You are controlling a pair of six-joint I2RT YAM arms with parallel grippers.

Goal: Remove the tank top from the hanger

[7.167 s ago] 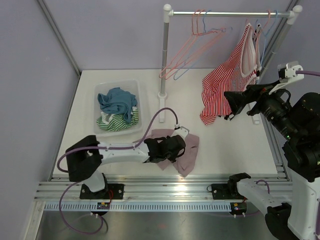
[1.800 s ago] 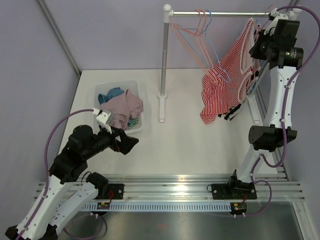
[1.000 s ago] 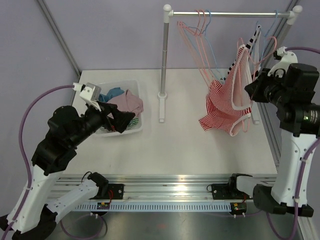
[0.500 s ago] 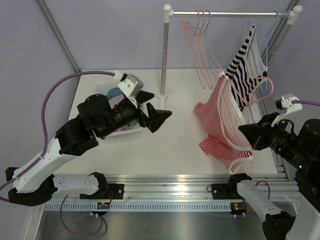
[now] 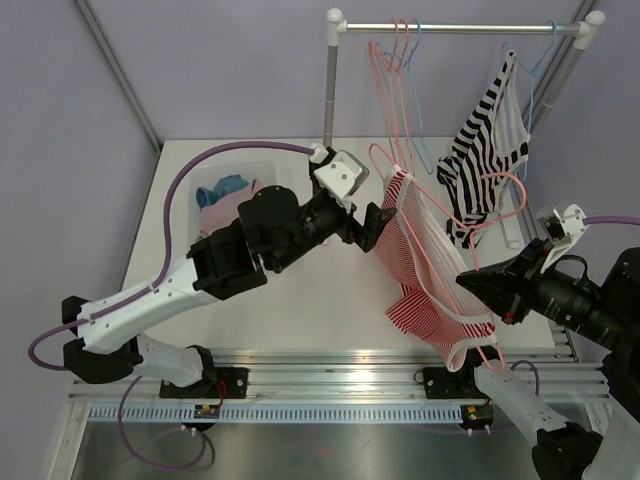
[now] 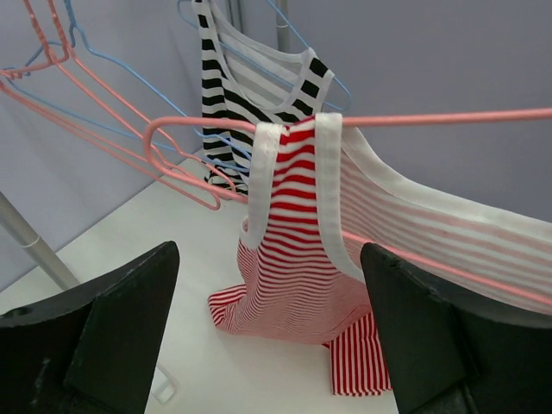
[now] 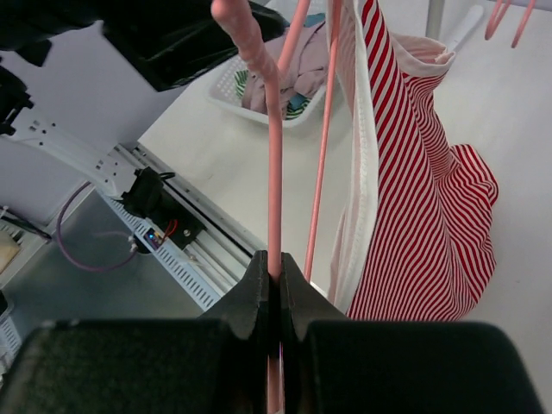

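Note:
The red-and-white striped tank top [image 5: 432,272] hangs by its white straps on a pink hanger [image 7: 274,172] held out over the table. My right gripper [image 5: 468,284] is shut on the hanger's wire [image 7: 278,267]. My left gripper [image 5: 374,228] is open and sits just left of the top's upper end. In the left wrist view the striped strap [image 6: 289,172] drapes over the hanger arm [image 6: 431,118], ahead of the open gripper [image 6: 269,259] and touching neither finger. The top's lower folds [image 6: 293,302] hang clear above the table.
A black-and-white striped tank top [image 5: 482,148] hangs on a blue hanger on the clothes rack [image 5: 450,28] at the back. Empty pink and blue hangers [image 5: 400,70] hang near the rack's left post. A basket [image 5: 205,172] of clothes stands at the left.
My left arm swung right, bringing its open gripper up to the top's strap end. My right gripper carried the hanger and top leftward, toward the left gripper.

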